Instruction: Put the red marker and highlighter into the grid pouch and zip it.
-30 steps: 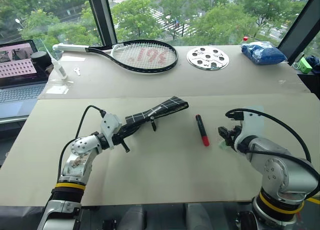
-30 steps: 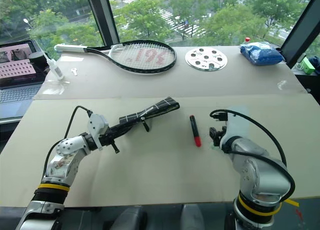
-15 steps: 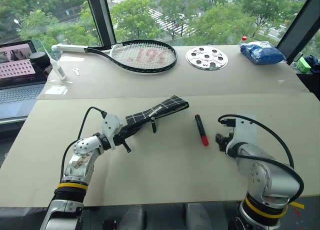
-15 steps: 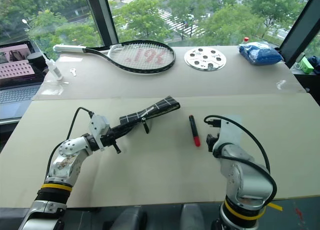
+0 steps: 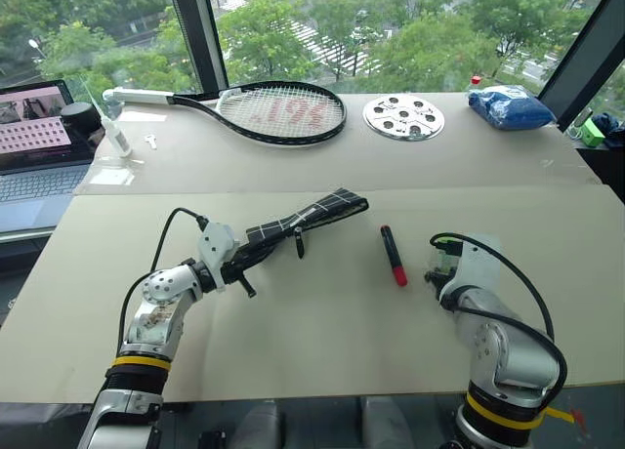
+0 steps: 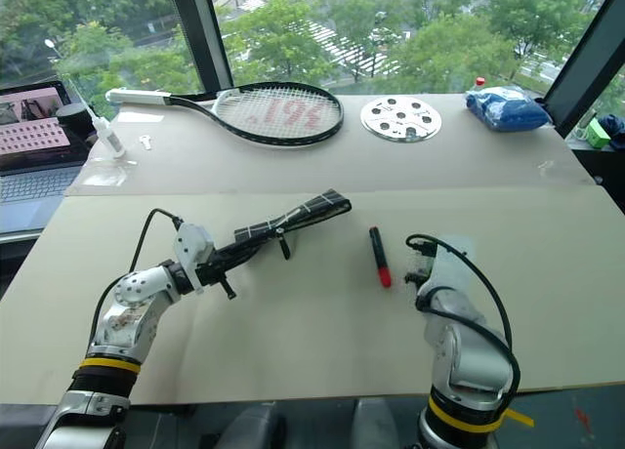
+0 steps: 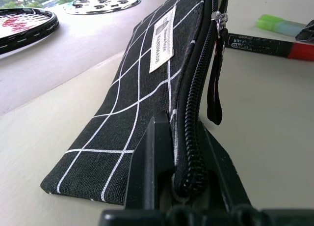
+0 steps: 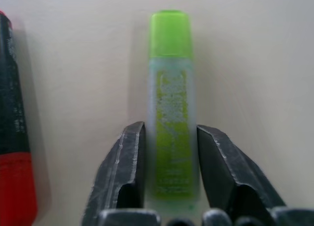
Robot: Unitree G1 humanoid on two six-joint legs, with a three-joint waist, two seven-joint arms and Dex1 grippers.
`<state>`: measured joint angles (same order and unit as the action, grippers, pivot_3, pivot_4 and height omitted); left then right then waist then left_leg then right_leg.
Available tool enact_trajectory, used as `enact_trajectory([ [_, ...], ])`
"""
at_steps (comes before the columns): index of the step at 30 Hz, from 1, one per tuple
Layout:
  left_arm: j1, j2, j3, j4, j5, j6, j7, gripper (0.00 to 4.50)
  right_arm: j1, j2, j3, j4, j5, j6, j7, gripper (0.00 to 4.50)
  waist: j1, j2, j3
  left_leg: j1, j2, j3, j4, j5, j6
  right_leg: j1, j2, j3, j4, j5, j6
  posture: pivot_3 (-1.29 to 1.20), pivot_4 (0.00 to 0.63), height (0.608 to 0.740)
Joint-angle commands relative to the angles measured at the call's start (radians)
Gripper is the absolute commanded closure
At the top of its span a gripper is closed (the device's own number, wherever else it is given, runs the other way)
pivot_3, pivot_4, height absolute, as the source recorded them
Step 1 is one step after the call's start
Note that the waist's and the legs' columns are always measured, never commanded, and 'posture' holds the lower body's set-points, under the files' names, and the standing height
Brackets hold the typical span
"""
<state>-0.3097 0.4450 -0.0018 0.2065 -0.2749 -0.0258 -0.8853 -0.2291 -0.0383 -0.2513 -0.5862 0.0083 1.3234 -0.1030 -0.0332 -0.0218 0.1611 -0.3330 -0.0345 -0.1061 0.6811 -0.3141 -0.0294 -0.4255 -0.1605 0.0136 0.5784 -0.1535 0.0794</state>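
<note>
The grid pouch is held off the table, zipper edge up, with my left gripper shut on its near end; its pull strap hangs down. To its right the red marker lies flat on the table. Just right of the marker is the light-green highlighter, also lying on the table. My right gripper is down over it, a finger pressed against each side of its body. In the eye views the right gripper covers the highlighter.
A tennis racket, a round metal disc with holes and a blue bag lie along the far side of the table. A laptop and a white tube are at the far left.
My right gripper has come down to the table and its fingers have narrowed onto the highlighter. The left gripper and the pouch have not moved.
</note>
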Motion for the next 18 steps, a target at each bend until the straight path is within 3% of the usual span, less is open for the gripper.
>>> enact_trajectory([
  [1,0.009,0.018,0.011,-0.049,-0.004,-0.012,-0.011,4.50,0.025,-0.087,-0.020,0.115,-0.043,-0.084,-0.001,3.47,0.003,0.000,0.000,0.001,0.000,0.000,0.000,0.000,0.000,0.001,0.000,0.000,0.000,0.000,0.000,0.00,0.150,0.740],
  [5,0.014,0.023,-0.002,-0.062,-0.008,0.005,-0.030,4.50,-0.078,-0.250,0.019,0.193,-0.040,-0.297,0.073,3.47,0.012,0.000,0.000,0.000,0.000,0.000,0.000,0.000,0.000,0.003,0.000,0.000,0.000,0.000,0.001,0.00,0.150,0.740],
  [9,0.003,0.025,-0.012,-0.055,-0.009,0.018,-0.050,4.50,-0.196,-0.434,0.097,0.194,0.057,-0.556,0.359,3.47,0.001,0.009,0.005,-0.003,-0.001,0.001,0.000,0.000,0.000,-0.001,0.000,0.001,0.000,0.000,0.001,0.00,0.150,0.740],
  [13,-0.016,0.027,-0.015,-0.036,-0.008,0.021,-0.064,4.50,-0.098,-0.682,0.249,0.091,0.082,-0.861,0.729,3.47,-0.010,0.008,0.005,-0.002,0.002,-0.001,-0.004,-0.001,0.001,0.000,0.004,0.000,-0.001,-0.001,0.001,0.00,0.150,0.740],
  [18,-0.033,0.026,-0.020,-0.032,-0.007,0.027,-0.076,4.50,-0.041,-0.876,0.344,0.142,-0.041,-1.138,0.876,3.47,-0.008,0.006,0.005,-0.004,-0.001,0.001,0.000,-0.003,0.005,0.001,0.000,0.001,-0.006,-0.001,0.004,0.00,0.150,0.740],
])
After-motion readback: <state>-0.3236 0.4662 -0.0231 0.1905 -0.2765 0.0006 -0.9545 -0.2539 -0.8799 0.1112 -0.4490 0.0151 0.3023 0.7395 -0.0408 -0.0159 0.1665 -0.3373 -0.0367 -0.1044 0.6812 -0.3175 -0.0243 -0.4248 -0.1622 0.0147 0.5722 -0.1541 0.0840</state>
